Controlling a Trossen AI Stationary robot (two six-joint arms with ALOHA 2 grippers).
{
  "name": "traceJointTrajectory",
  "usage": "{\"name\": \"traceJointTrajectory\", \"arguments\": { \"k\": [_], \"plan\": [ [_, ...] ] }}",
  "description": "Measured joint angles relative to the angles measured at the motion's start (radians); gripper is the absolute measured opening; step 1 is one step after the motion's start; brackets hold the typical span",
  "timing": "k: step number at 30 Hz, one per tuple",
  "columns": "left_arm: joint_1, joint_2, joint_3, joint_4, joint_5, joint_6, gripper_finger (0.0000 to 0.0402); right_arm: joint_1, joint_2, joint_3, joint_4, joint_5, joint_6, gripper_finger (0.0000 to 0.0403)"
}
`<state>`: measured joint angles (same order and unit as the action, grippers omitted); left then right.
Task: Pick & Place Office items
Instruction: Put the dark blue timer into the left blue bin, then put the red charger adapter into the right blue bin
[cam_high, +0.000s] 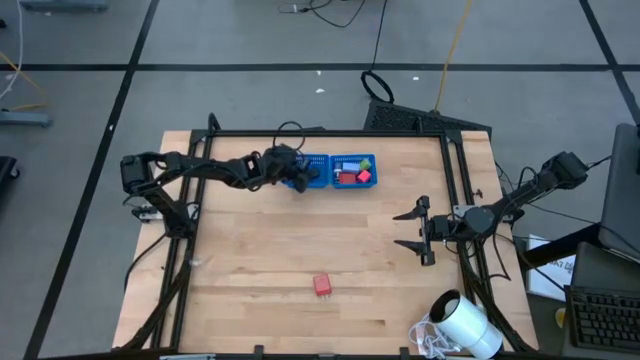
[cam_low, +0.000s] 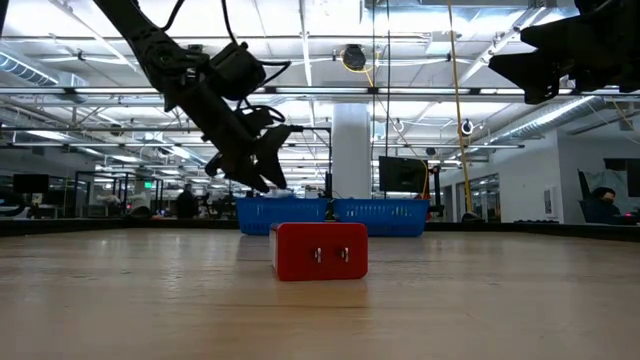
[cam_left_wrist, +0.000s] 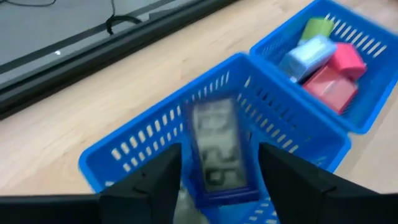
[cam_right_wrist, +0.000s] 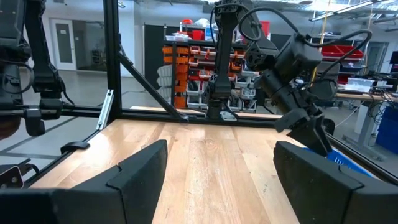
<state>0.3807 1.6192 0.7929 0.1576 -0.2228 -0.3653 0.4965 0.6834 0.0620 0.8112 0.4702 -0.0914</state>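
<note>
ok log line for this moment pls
left gripper: open above left tray compartment, dark blue item between fingers | right gripper: open, waiting at right | red block: on table

Black jointed arms (cam_high: 215, 168), looped cables, two-finger claws.

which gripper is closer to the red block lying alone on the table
Right, narrowly. The right gripper hangs off to the red block's right, slightly farther back. The left gripper is at the table's far edge, over the blue mesh tray.
</note>
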Motion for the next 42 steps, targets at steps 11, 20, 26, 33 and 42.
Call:
{"name": "traceJointTrajectory", "arguments": {
  "k": [11, 20, 26, 33, 42],
  "plan": [
    [-0.001, -0.005, 0.000, -0.058, 0.004, 0.014, 0.0217, 0.000, 0.000, 0.000, 0.000, 0.000, 0.000, 0.0281],
    [-0.010, -0.136, 0.002, 0.045, 0.227, -0.064, 0.0190, 0.000, 0.000, 0.000, 0.000, 0.000, 0.000, 0.0281],
    [-0.034, -0.238, 0.002, 0.027, 0.479, -0.009, 0.0177, 0.000, 0.000, 0.000, 0.000, 0.000, 0.000, 0.0281],
    [-0.099, -0.313, 0.002, 0.007, 0.593, -0.043, 0.0171, 0.000, 0.000, 0.000, 0.012, 0.000, 0.000, 0.0281],
    [-0.198, -0.306, 0.001, 0.034, 0.563, -0.142, 0.0192, 0.000, 0.000, 0.000, 0.053, -0.002, 0.105, 0.0281]
  ]
}}
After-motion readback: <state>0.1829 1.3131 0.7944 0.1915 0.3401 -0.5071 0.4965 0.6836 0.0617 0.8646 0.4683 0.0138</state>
